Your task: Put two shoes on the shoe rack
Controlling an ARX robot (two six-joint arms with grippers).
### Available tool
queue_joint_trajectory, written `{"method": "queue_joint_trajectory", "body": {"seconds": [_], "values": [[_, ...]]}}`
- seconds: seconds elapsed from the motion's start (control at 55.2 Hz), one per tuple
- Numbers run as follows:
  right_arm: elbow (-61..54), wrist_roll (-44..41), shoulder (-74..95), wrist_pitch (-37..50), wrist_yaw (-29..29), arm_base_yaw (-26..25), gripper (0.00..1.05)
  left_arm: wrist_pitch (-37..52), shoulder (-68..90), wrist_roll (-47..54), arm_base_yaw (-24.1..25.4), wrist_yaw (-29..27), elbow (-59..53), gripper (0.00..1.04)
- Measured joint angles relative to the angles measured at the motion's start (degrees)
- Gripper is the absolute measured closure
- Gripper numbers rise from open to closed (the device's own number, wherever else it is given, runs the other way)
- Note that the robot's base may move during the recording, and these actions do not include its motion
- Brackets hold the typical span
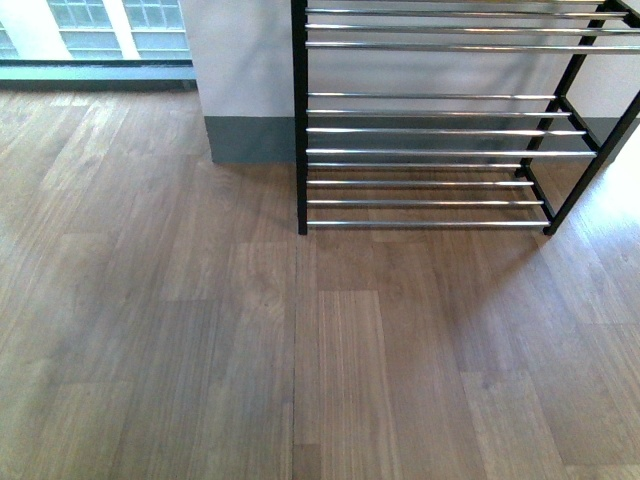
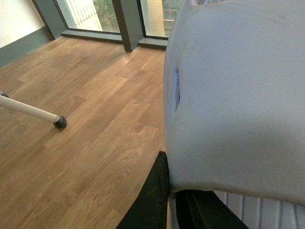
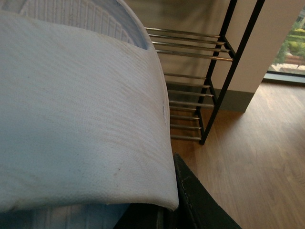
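Front view: I see the black shoe rack [image 1: 450, 150] standing on the wood floor [image 1: 200, 350] against the wall, chrome bars bare; neither arm shows there. Left wrist view: a white-soled shoe [image 2: 238, 95] fills the frame right against the left gripper [image 2: 174, 205], apparently held; jaws hidden, can't tell. Right wrist view: the other shoe [image 3: 76, 109] sits likewise at the right gripper [image 3: 176, 210], rack [image 3: 205, 86] beyond.

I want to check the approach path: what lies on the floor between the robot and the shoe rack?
Nothing: the front view shows only bare wooden floor leading up to the shoe rack. No shoe or arm appears in that view.
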Motion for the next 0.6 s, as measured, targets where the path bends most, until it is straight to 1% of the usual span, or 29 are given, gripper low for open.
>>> {"method": "queue_joint_trajectory", "body": {"seconds": [0.597], "values": [[-0.2,0.0,0.1,0.0,0.0,0.0,1.03,0.0,0.0,-0.1,0.0,0.0,-0.1,1.03]]}}
